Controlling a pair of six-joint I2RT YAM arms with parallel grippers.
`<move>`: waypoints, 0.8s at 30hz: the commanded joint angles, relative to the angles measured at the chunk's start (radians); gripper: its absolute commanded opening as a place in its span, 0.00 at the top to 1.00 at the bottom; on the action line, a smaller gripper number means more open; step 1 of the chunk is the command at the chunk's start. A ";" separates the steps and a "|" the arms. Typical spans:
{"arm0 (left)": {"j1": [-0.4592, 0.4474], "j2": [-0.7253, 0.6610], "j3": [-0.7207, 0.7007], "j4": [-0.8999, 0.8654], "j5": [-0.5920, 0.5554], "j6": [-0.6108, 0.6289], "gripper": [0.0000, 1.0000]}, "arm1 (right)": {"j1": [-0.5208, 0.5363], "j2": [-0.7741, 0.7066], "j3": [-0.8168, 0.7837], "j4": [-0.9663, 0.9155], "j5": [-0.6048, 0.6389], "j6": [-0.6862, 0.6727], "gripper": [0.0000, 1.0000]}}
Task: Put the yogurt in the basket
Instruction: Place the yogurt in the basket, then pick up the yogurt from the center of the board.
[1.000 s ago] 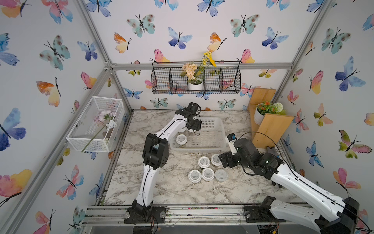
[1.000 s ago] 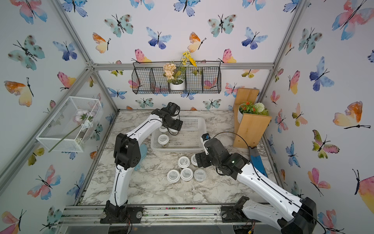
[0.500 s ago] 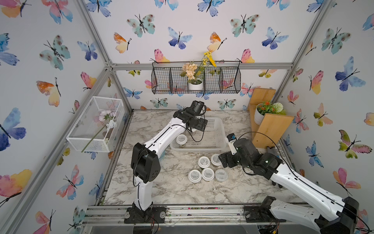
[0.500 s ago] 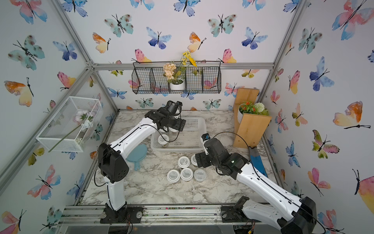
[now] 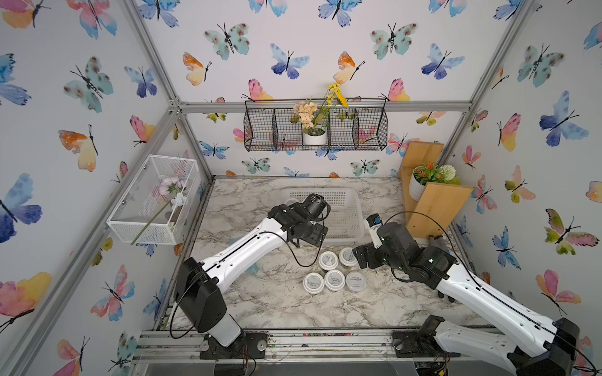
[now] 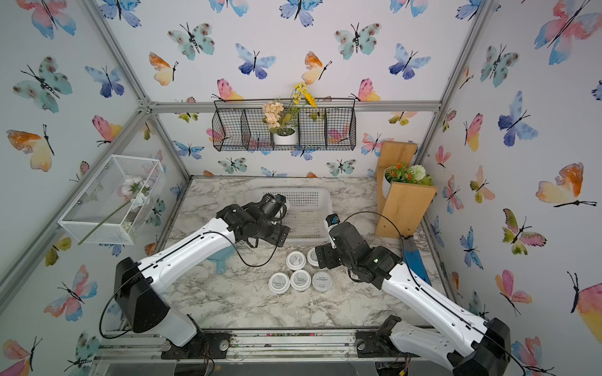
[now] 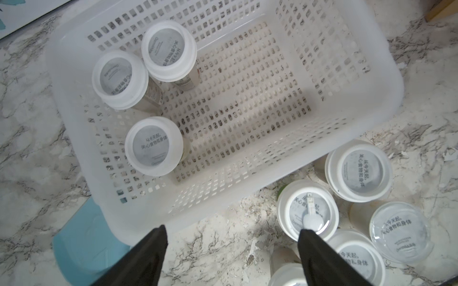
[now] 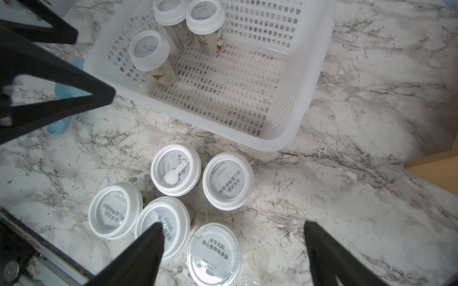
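Right wrist view: right gripper (image 8: 233, 224) & left gripper (image 7: 231, 229) both gape empty; yogurt cups (image 8: 228, 180) sit packed tight, so a grab could topple neighbours.

Counted eight yogurt cups (image 5: 335, 280): three in the basket (image 7: 386, 81), five on the desk (image 8: 371, 173).

Logged basket as shallow, rectangular, white plastic, slotted walls and floor, flared rim. Flat on the desk, midway along the back edge.

Found three cups upright at its left end: back-corner cup (image 7: 168, 50) and neighbour cup (image 7: 120, 79) lid against lid, third cup (image 7: 153, 146) apart, by the front wall. Sides tan, printed.

Found the other five packed close just off the basket's front wall, in two rows.
- Back row: spoon cup (image 8: 175, 169), with small white spoon (image 8: 171, 177) lying in its lid recess; plain cup (image 8: 228, 180).
- Front row: left cup (image 8: 115, 210), middle cup (image 8: 173, 215), flat-lid cup (image 8: 213, 252) at right.

Lids white-rimmed with grey printed label; last one flat, rimless.
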 commanded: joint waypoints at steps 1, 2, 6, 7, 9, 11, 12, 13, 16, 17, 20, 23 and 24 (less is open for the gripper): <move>-0.026 -0.112 -0.052 -0.007 0.058 -0.081 0.12 | 0.006 -0.015 -0.005 -0.006 0.045 0.011 0.08; -0.038 -0.131 -0.074 -0.008 0.068 -0.095 0.12 | 0.006 -0.015 -0.005 -0.005 0.048 0.012 0.08; -0.109 -0.186 -0.159 -0.009 0.071 -0.148 0.12 | 0.006 -0.007 -0.005 -0.008 0.057 0.014 0.08; -0.131 -0.198 -0.184 -0.009 0.069 -0.165 0.12 | 0.006 -0.003 -0.004 -0.009 0.058 0.014 0.08; -0.174 -0.215 -0.226 -0.009 0.063 -0.193 0.12 | 0.006 0.002 -0.002 -0.013 0.065 0.017 0.08; -0.202 -0.229 -0.266 -0.008 0.061 -0.221 0.12 | 0.005 0.003 -0.002 -0.014 0.070 0.018 0.08; -0.209 -0.234 -0.283 -0.005 0.070 -0.230 0.12 | 0.005 0.004 -0.003 -0.014 0.073 0.019 0.08; -0.214 -0.238 -0.296 -0.002 0.077 -0.238 0.12 | 0.004 0.006 -0.003 -0.013 0.075 0.019 0.07; -0.228 -0.248 -0.331 0.008 0.092 -0.254 0.13 | 0.004 0.014 -0.002 -0.016 0.079 0.020 0.07; -0.228 -0.249 -0.343 0.014 0.094 -0.257 0.13 | 0.004 0.016 -0.001 -0.017 0.079 0.021 0.07; -0.229 -0.252 -0.374 0.038 0.099 -0.262 0.13 | 0.004 0.017 0.000 -0.019 0.079 0.022 0.07; -0.233 -0.255 -0.395 0.071 0.110 -0.268 0.13 | 0.004 0.020 -0.001 -0.018 0.074 0.022 0.07; -0.232 -0.252 -0.398 0.081 0.113 -0.270 0.13 | 0.004 0.024 -0.001 -0.020 0.073 0.022 0.07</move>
